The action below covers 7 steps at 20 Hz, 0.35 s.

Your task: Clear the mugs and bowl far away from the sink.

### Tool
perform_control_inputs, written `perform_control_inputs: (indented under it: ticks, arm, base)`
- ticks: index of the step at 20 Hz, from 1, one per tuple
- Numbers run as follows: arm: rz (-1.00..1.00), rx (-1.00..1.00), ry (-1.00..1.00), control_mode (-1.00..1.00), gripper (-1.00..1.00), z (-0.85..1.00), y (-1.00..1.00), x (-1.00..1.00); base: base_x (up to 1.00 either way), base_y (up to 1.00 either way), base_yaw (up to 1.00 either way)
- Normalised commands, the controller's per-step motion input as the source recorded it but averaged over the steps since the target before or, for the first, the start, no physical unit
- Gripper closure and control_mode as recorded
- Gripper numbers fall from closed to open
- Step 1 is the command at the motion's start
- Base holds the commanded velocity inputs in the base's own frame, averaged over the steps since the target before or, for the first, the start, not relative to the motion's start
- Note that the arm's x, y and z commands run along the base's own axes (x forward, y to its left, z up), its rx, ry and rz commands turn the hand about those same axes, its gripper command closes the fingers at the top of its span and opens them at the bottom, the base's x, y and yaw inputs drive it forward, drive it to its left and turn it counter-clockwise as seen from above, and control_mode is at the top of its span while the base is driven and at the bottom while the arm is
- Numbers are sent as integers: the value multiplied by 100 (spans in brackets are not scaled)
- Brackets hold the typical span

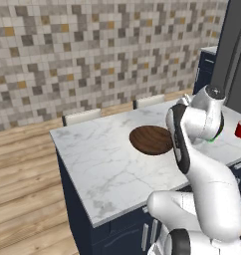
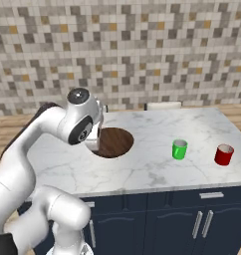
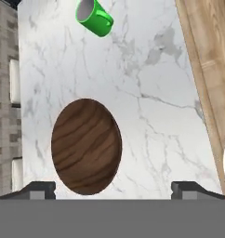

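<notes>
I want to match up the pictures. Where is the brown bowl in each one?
Left base view: the bowl is right of center on the counter, beside the arm.
Right base view: left of center, partly behind the arm.
Hand view: lower left.
Shared landmark: the green mug, top of the hand view.

Both base views look down across the marble counter point(image 2: 157, 169); the hand view looks straight down on it.

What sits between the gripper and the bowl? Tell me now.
Nothing visible. The open gripper hangs above the bowl, with bare marble counter around it. The green mug stands well off to one side, out of the way.
</notes>
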Motion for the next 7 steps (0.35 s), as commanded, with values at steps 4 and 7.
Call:
perform_control_inputs:
  ticks: [4,7]
  arm:
    - [0,0,-24,-100,-100,25,0,-100]
    - [0,0,-30,-100,-100,31,5,-100]
  base:
    - [0,0,0]
    - [0,0,0]
